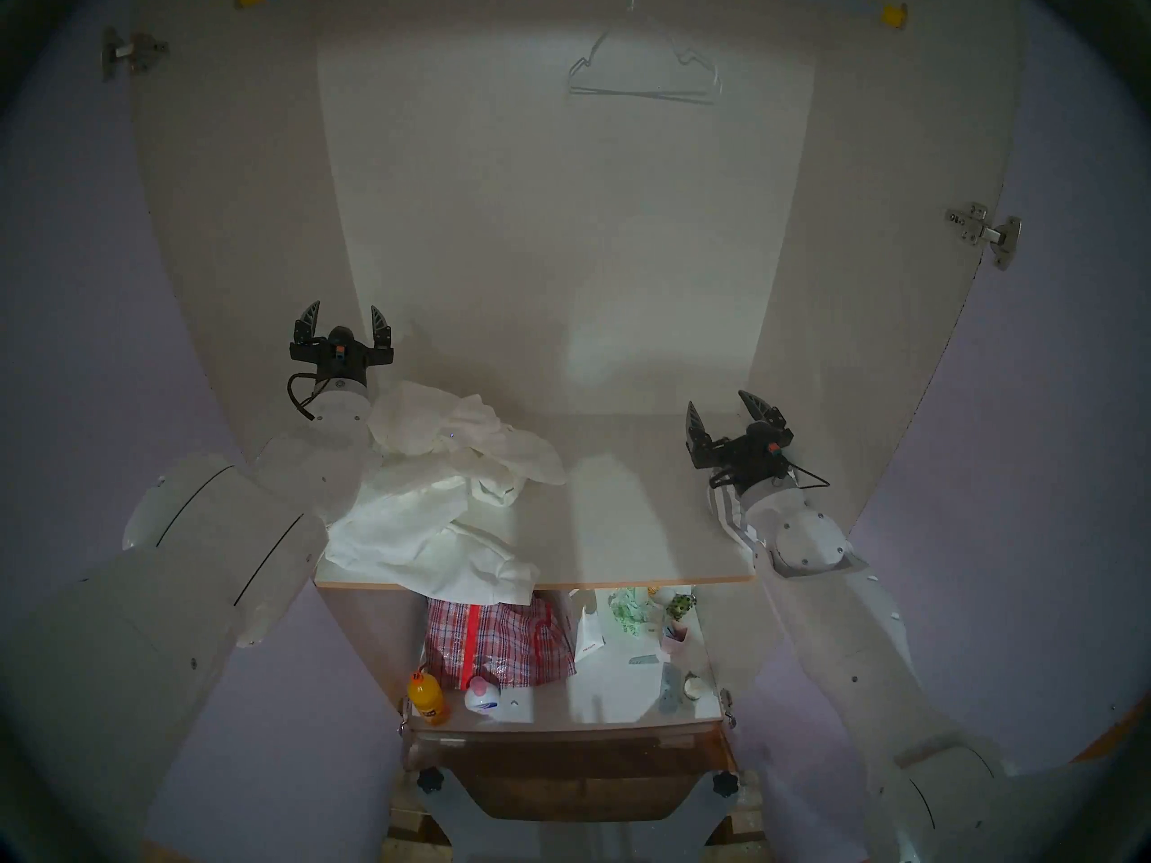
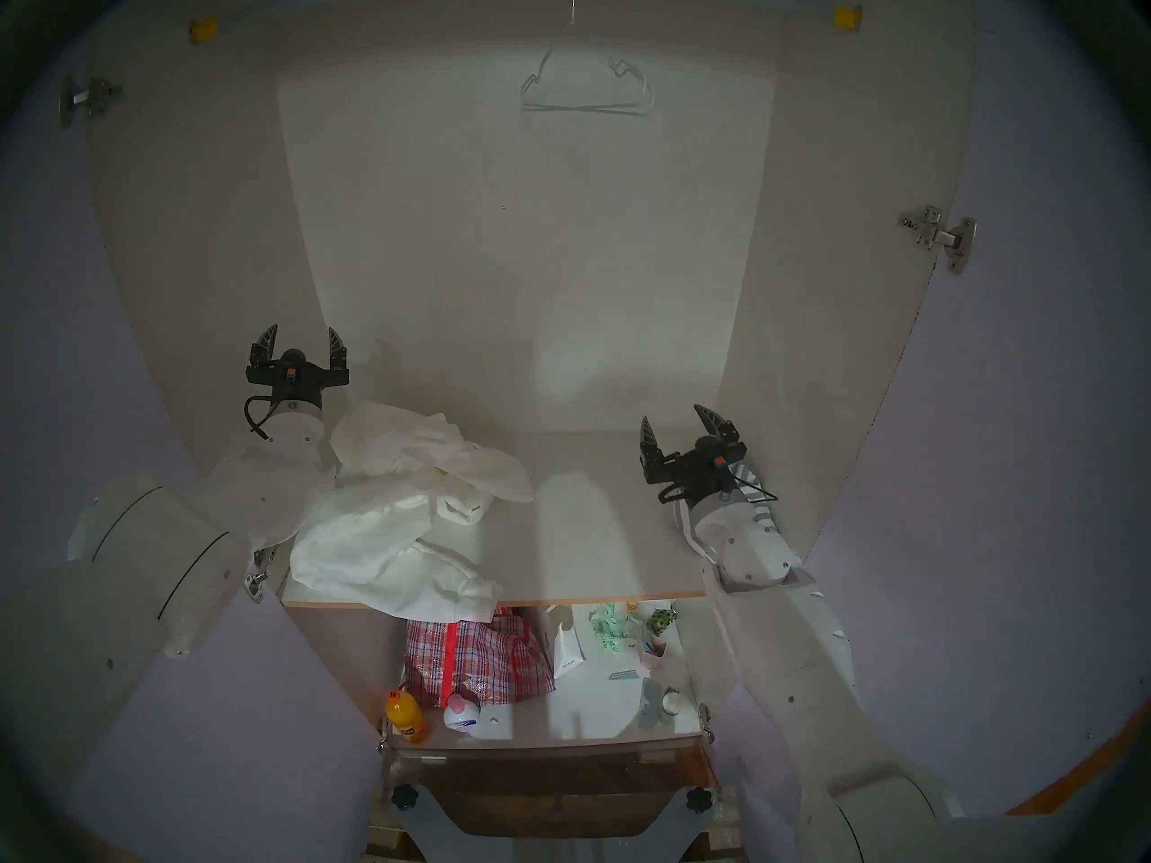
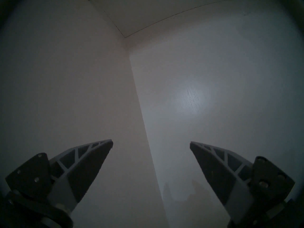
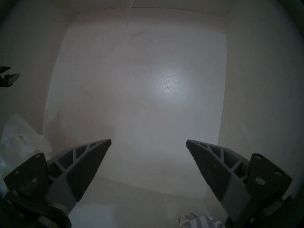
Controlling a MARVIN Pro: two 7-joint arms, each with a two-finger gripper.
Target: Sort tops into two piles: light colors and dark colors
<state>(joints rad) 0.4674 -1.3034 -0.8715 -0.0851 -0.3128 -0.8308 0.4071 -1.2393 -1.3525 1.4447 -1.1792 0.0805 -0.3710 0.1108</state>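
Note:
A big heap of white and cream tops (image 1: 448,500) (image 2: 405,519) lies on the left half of the wardrobe shelf (image 1: 623,519), one corner hanging over the front edge. It shows at the left edge of the right wrist view (image 4: 21,138). A small grey-and-white striped bundle (image 1: 735,519) (image 2: 757,494) lies at the shelf's right end, mostly hidden under my right wrist; a bit shows in the right wrist view (image 4: 195,221). My left gripper (image 1: 345,317) (image 3: 151,143) is open and empty, raised behind the heap. My right gripper (image 1: 725,410) (image 4: 148,141) is open and empty above the striped bundle.
A wire hanger (image 1: 644,77) hangs on the rail above. On the lower shelf stand a red-and-blue checked plastic bag (image 1: 492,644), an orange bottle (image 1: 426,697), a white-and-pink container (image 1: 483,697) and small items (image 1: 654,625). Wardrobe side walls flank both arms.

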